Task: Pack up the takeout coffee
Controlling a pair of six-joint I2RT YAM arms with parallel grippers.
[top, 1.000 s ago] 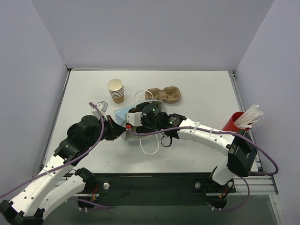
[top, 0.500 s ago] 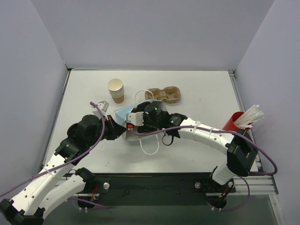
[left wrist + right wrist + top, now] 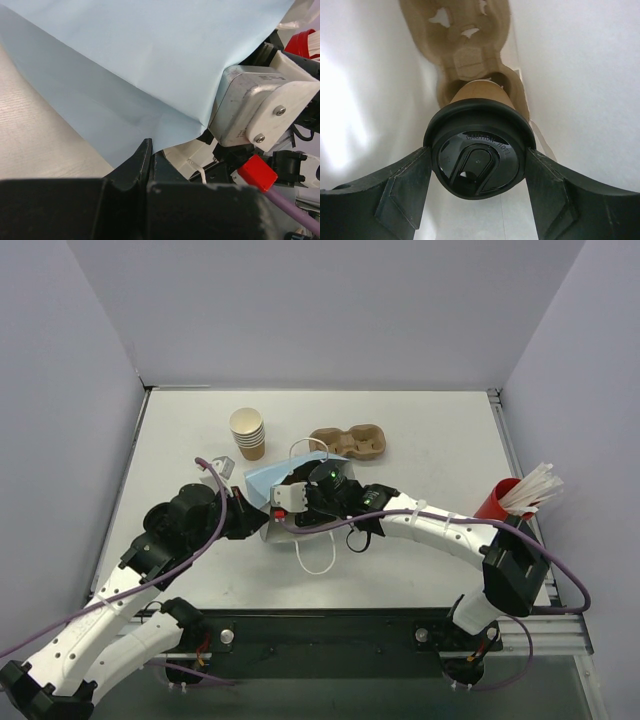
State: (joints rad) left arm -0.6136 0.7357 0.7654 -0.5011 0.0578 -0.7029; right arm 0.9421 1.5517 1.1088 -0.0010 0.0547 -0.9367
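A tan cup with a black lid is held inside the bag, in front of the brown pulp tray. My right gripper is shut on the lid, one finger on each side, with white paper around it. In the top view the tray lies at the back centre, its left end just behind the light blue paper bag. My right wrist reaches into the bag's mouth, fingers hidden. My left gripper is shut on the bag's blue edge and holds it up; it sits left of the bag.
A stack of lidless tan cups stands behind the bag on the left. A red cup of white straws stands at the right edge. The bag's white handle loops toward the front. The right wrist's camera housing is close to my left gripper.
The blue side of the bag has risen and spread back and right, now reaching the front edge of the tray's left end. Both arms have barely shifted.
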